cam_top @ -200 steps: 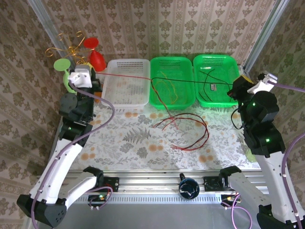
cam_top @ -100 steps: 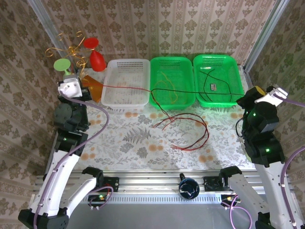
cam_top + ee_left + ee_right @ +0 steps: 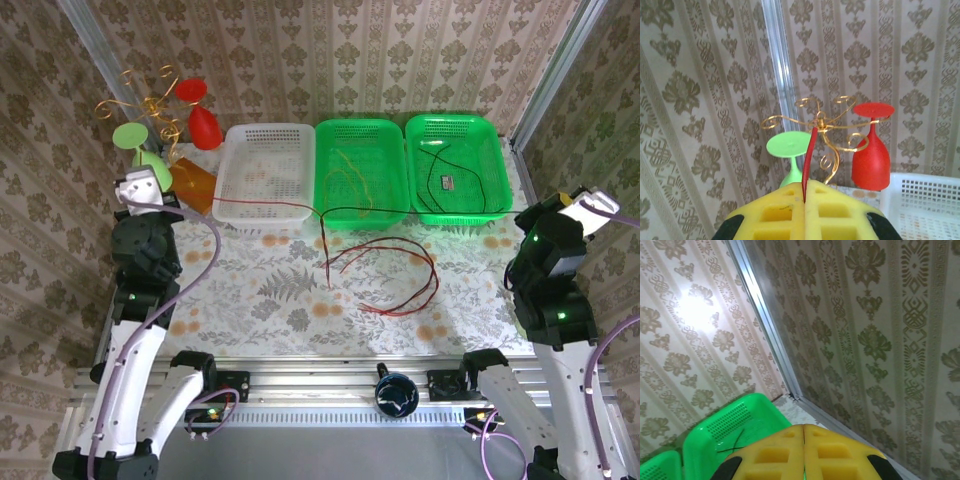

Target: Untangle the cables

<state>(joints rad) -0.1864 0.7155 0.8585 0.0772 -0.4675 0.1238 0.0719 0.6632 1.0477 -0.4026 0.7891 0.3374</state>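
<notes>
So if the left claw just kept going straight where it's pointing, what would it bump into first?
Probably the gold wire stand, between the green glass and red glass; depth is hard to judge. The left claw is shut on a red cable.

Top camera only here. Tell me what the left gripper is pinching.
Observer: From the left wrist view, the left gripper has its pads shut on the red cable, which stands up out of the seam between them.
Operator: Now report the right gripper.
Observer: From the right wrist view, the right gripper is shut too, pads almost together. I cannot tell whether a cable is caught in the seam.
</notes>
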